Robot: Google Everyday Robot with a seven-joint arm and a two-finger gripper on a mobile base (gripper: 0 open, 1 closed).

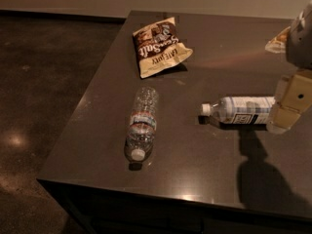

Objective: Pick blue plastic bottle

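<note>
We see the bluish-tinted clear plastic bottle with a white cap and a wide pale wrap label (243, 110) lying on its side on the dark grey-brown tabletop (195, 165), toward the right half of it, with the cap pointing to 9 o'clock and the base to 3 o'clock. A dark rectangular text panel on the label faces us. At the base end, at 3 o'clock from the bottle, the robot's beige block-shaped gripper (288, 110) hangs well above the table and covers the last part of the bottle. It is spread, not pressed together or pinching the bottle. Its shadow falls on the table at 6 o'clock from it. At 9 o'clock from the blue bottle, well apart from it, lies a clear ribbed plastic bottle with a narrow blue-red band label (141, 123), its white cap toward 6 o'clock. At 11 o'clock, further back, a tan and brown crinkled snack bag (158, 45) lies flat. Beyond the table's left edge we see a dark speckled floor (39, 82).
</note>
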